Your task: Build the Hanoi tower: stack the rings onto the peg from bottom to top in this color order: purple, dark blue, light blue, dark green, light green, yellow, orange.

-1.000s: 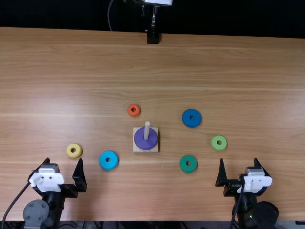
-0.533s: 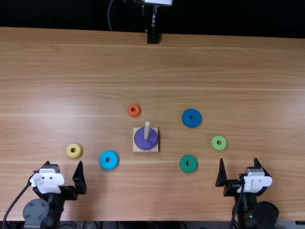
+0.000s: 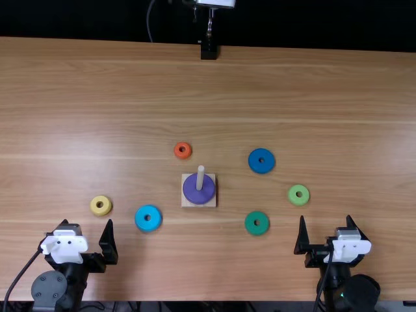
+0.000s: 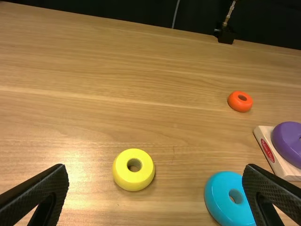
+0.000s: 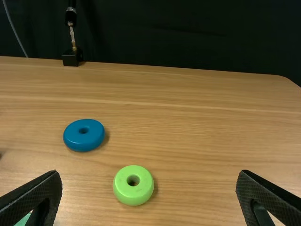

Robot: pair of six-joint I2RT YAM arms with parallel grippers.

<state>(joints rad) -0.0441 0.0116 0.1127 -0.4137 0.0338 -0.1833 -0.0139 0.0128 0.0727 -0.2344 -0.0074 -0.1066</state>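
The left gripper is open near the table's front edge, just nearer than the yellow ring; the left wrist view shows the gripper with its fingers wide apart. The right gripper, also open, stands nearer than the light green ring; in the right wrist view the gripper holds nothing. Around the peg lies the purple ring on the square wooden base. Loose on the table are the light blue, orange, dark blue and dark green rings.
A black stand is at the far edge of the wooden table. A thin black cable runs beside the left arm.
The left gripper has shifted very slightly toward the table's near edge since the earliest frame. The right arm, the rings and the peg base are unmoved.
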